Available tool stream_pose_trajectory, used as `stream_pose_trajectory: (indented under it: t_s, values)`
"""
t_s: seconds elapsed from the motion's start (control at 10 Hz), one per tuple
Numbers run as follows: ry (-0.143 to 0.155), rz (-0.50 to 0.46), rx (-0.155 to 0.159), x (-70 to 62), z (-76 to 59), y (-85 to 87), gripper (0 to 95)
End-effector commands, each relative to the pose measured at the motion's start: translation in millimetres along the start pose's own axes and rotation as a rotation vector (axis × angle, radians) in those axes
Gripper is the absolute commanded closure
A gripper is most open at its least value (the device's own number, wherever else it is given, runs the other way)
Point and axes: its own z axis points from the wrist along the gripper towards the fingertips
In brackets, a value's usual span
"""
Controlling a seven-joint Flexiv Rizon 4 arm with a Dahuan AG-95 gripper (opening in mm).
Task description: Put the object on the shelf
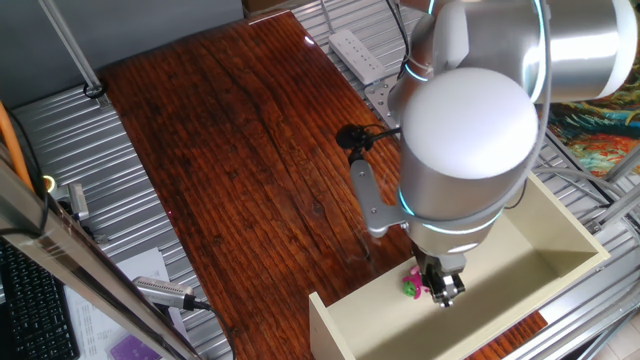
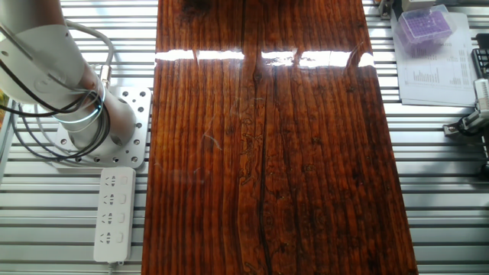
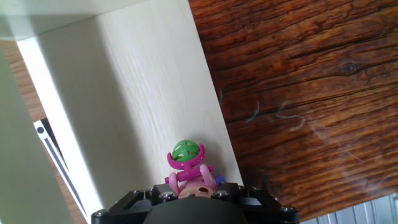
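Toy over the shelf, gripper on top of it

Gripper (image 1: 443, 288) is inside the cream shelf (image 1: 560, 215), with the pink toy (image 1: 413, 284) at its tips, near the shelf's panel edge that borders the wooden desk (image 1: 240, 160). Hand view: toy (image 3: 186, 165) sits right at the fingers, green ball end outward; shelf panel (image 3: 143, 93) beneath. Can't tell whether the jaws are clamped on it or slack. Judgement: light, rigid plastic, small and knobbly, likely to tip or roll; hold it across the body, not the ball.
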Motion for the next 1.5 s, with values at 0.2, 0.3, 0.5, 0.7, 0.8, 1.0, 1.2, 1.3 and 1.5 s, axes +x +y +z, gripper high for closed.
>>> stream_pose_trajectory:
  t_s: [0.2, 0.3, 0.5, 0.7, 0.8, 1.0, 1.2, 1.3, 1.5]
  values:
    - [-0.005, -0.005, -0.002, 0.3, 1.4, -1.9, 95.0]
    - [-0.005, -0.007, -0.002, 0.2, 1.5, -2.0, 95.0]
    - [-0.010, -0.016, -0.002, -0.2, 2.1, -2.2, 76.0]
    - [-0.016, -0.023, -0.004, -0.7, 2.7, -2.3, 76.0]
    - [-0.017, -0.029, -0.005, -0.9, 3.1, -2.4, 76.0]
    - [-0.021, -0.037, -0.006, -1.3, 3.7, -2.4, 57.0]
    - [-0.019, -0.038, -0.008, -1.3, 3.8, -2.5, 57.0]
    - [-0.018, -0.038, -0.010, -1.3, 3.8, -2.5, 38.0]
    - [-0.018, -0.040, -0.010, -1.3, 3.7, -2.5, 38.0]
